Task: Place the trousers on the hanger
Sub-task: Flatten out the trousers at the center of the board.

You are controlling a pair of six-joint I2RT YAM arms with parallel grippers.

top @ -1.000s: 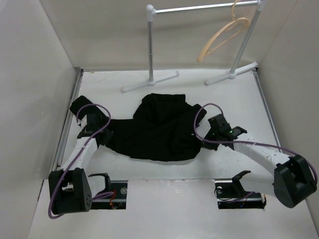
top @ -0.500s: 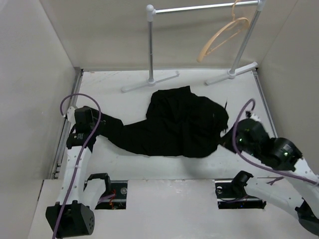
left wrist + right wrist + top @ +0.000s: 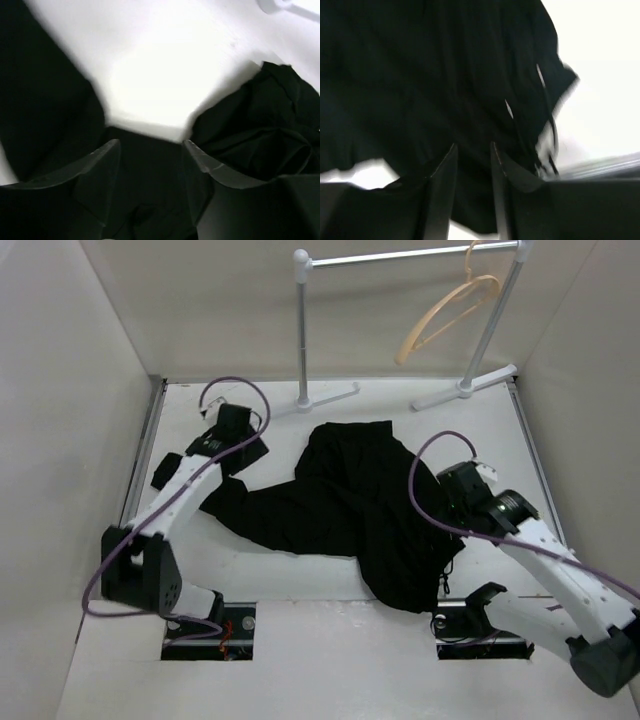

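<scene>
The black trousers [image 3: 340, 500] lie spread across the middle of the white table, one leg running left and a bunch hanging over the front edge on the right. My left gripper [image 3: 238, 443] is left of the middle over a leg. In the left wrist view [image 3: 150, 147] its jaws stand partly apart with black cloth [image 3: 260, 130] filling the gap. My right gripper [image 3: 455, 492] is raised at the right. In the right wrist view [image 3: 473, 150] its jaws are close together on trouser cloth [image 3: 420, 75]. The tan hanger [image 3: 445, 310] hangs on the rail at the back right, away from both grippers.
The silver rail [image 3: 400, 257] stands at the back on two posts with white feet [image 3: 300, 405] [image 3: 465, 388]. One foot shows in the left wrist view [image 3: 280, 4]. Walls close in the left, right and back. The arm bases sit at the front edge.
My left gripper has moved back and right. My right gripper has risen, and the trousers now stretch down over the front right.
</scene>
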